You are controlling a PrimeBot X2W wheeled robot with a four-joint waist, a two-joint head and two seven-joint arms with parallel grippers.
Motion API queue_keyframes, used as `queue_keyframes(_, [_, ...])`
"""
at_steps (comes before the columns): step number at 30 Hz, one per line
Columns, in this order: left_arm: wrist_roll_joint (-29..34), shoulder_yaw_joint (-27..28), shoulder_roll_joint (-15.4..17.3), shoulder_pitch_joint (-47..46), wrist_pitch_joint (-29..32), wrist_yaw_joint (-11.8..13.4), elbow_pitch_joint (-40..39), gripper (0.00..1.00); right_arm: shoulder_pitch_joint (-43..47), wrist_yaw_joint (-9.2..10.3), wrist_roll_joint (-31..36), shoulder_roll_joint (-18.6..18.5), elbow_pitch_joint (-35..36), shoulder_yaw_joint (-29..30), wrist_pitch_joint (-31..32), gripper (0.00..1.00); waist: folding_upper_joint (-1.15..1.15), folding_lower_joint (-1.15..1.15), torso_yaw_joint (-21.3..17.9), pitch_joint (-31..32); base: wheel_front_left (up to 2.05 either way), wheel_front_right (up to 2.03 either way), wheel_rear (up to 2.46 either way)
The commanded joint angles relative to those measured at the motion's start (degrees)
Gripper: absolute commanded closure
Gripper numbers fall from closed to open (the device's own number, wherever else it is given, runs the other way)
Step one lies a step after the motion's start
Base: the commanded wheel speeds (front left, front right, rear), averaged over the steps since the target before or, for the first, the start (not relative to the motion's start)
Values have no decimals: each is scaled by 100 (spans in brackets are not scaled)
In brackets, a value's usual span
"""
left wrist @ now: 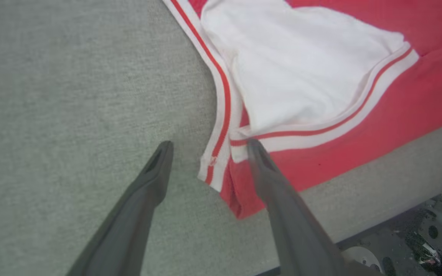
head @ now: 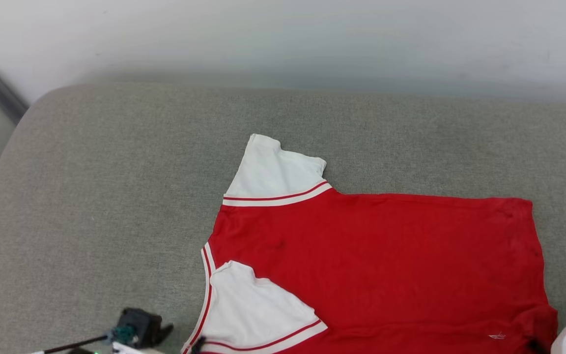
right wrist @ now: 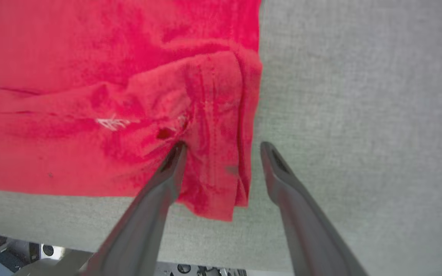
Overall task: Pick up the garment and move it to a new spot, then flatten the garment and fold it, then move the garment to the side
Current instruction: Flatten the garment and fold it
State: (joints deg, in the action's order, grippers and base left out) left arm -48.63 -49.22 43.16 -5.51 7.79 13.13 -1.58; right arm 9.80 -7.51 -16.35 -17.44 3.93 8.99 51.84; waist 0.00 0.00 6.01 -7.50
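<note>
The shirt (head: 371, 255) lies flat on the grey cushion (head: 116, 172), its near edge by me. My left fingers (left wrist: 261, 161) are spread astride the collar corner (left wrist: 215, 168), and my right fingers (right wrist: 173, 161) astride the hem corner (right wrist: 221, 199). I should move my open grippers away from the near edge, toward the far side.

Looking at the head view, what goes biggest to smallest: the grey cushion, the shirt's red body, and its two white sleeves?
1. the grey cushion
2. the shirt's red body
3. the far sleeve and the near sleeve look about alike. The near one is closer to the camera and cut by the picture's edge, so I leave them unranked.
</note>
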Motion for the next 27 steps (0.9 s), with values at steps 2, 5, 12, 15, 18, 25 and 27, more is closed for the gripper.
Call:
queue_keyframes(2, [93,229,-28,-190,-378,60,-9,0,-240,4,-103,-84,189,49,-329,0,0,0,1,83,0,0,0])
queue_keyframes(5, [239,447,-58,-333,-834,127,-77,0,-413,4,-202,-73,398,130,-681,0,0,0,7,169,0,0,0])
queue_keyframes(12, [421,1065,-348,-475,-2033,426,-189,0,-780,4,-187,-84,980,0,-2077,0,0,0,-13,304,0,0,0])
queue_keyframes(15, [640,1219,-553,-418,-2234,529,-252,0,-796,4,-247,172,1114,-27,-2669,0,0,0,-35,320,0,0,0])
queue_keyframes(18, [787,1456,-815,-287,-2296,497,-351,0,-743,4,-257,425,1253,-14,-3275,0,0,0,-57,300,0,0,0])
queue_keyframes(25, [1720,2339,-1490,31,-2297,108,-609,0,-578,4,-50,835,1292,-162,-4521,0,0,0,-122,198,0,0,0])
queue_keyframes(27, [1890,2502,-1641,136,-2298,-102,-614,0,-557,4,16,854,1235,-234,-4727,0,0,0,-152,167,0,0,0])
